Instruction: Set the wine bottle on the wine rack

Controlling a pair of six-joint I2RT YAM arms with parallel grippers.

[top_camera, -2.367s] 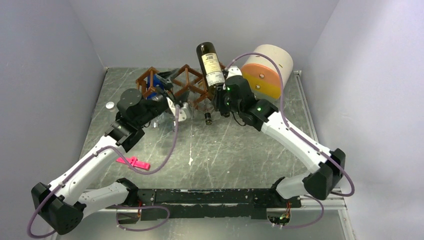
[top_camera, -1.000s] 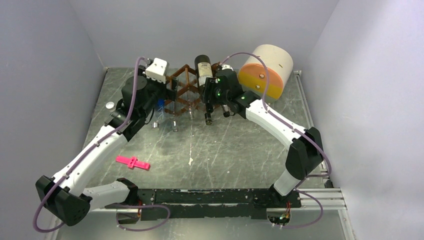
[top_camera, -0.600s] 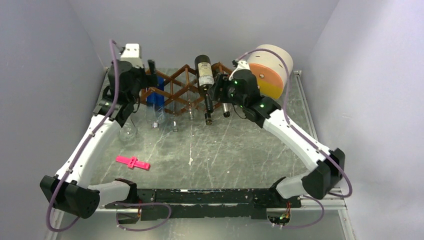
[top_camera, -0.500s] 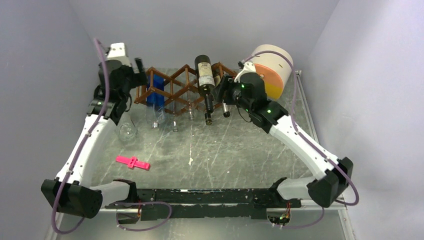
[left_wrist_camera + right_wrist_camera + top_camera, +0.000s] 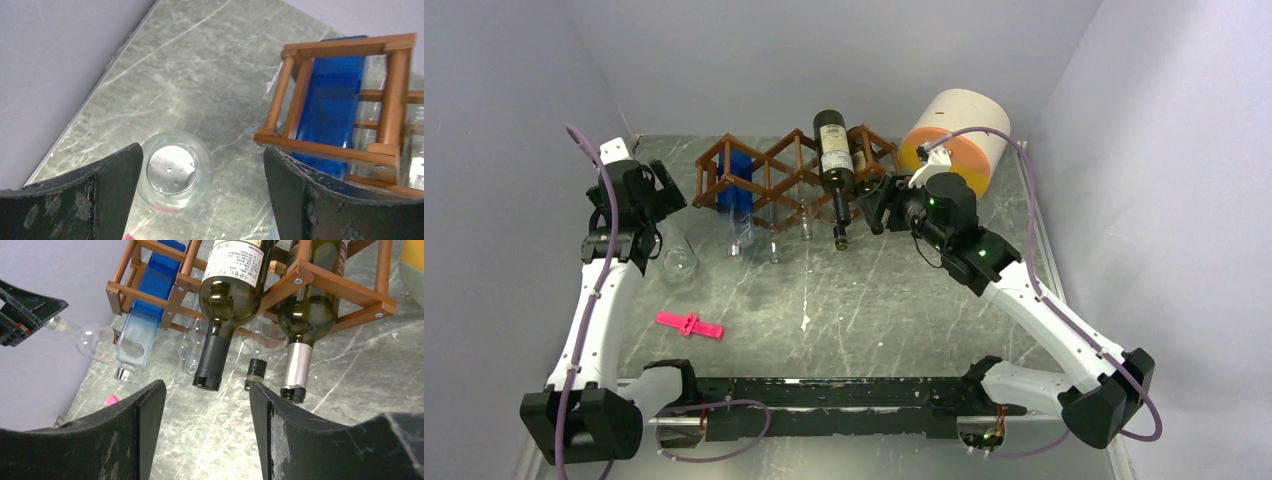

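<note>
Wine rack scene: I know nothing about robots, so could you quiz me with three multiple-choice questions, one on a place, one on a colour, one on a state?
1. Where is the labelled wine bottle?
A) on the wine rack, neck toward the arms
B) lying flat on the table
C) held in mid-air

2. What colour is the small clip on the table?
A) green
B) pink
C) white

3. How is the right end effector?
A) shut on a bottle neck
B) shut, empty
C) open, empty

Answers: 1 A, it rests on the wooden slats; 2 B, bright pink against the grey top; 3 C, its jaws stand apart with nothing between.
</note>
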